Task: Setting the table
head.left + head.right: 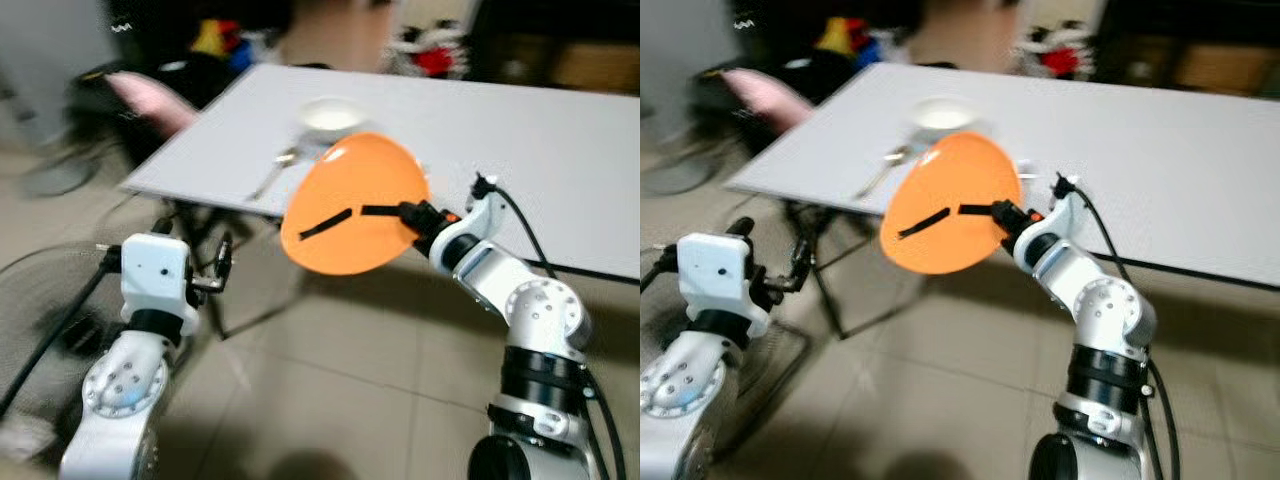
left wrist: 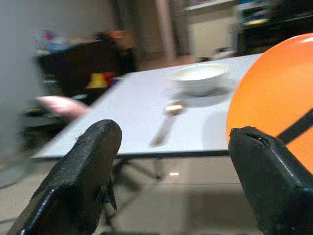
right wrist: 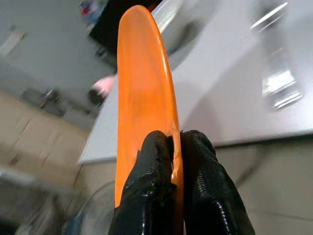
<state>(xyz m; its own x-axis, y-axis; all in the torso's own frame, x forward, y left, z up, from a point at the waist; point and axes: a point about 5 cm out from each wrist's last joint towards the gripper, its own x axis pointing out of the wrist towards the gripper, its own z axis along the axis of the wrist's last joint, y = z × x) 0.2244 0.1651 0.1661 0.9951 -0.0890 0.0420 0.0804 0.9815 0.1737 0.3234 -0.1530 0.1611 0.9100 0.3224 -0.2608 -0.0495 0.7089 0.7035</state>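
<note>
gripping a round orange plate (image 1: 355, 205), tilted edgewise.

A: Support surface? 
B: White tabletop (image 1: 560, 150), its near edge running from left to right, standing on a tiled floor (image 1: 340, 380).

A: Items lying on it? 
B: A white bowl (image 1: 332, 114) toward the far left part. A spoon (image 1: 274, 171) lies just near-left of the bowl, handle pointing at the near edge; touching or apart, cannot tell.
</note>
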